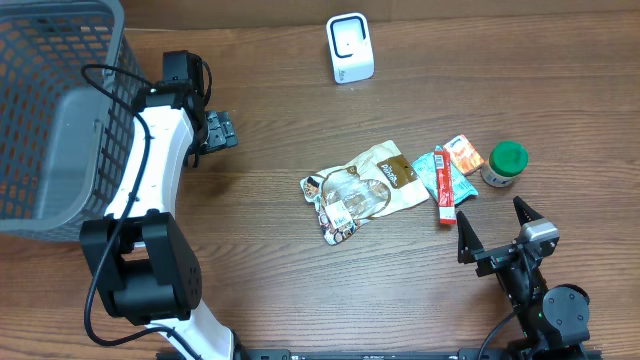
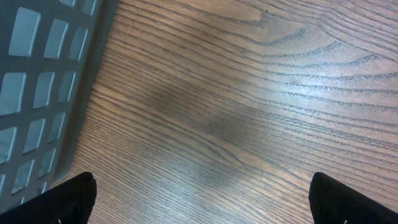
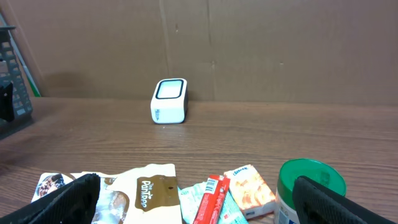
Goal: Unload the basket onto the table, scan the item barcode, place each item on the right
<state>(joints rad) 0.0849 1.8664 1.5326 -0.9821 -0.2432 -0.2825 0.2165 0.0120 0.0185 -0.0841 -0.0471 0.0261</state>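
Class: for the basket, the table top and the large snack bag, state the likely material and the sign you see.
Basket: likely moulded plastic, matt grey; uniform lattice of holes.
Table top: wood or wood-look laminate, slight sheen; grain lines.
Snack bag: thin glossy plastic film; crinkles, glare, clear window.

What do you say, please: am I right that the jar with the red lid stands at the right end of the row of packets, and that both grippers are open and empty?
Not quite: the lid is green, not red, as the overhead view shows. The rest holds: the jar stands at the right end of the row of packets, and the left gripper and right gripper are both open and empty.
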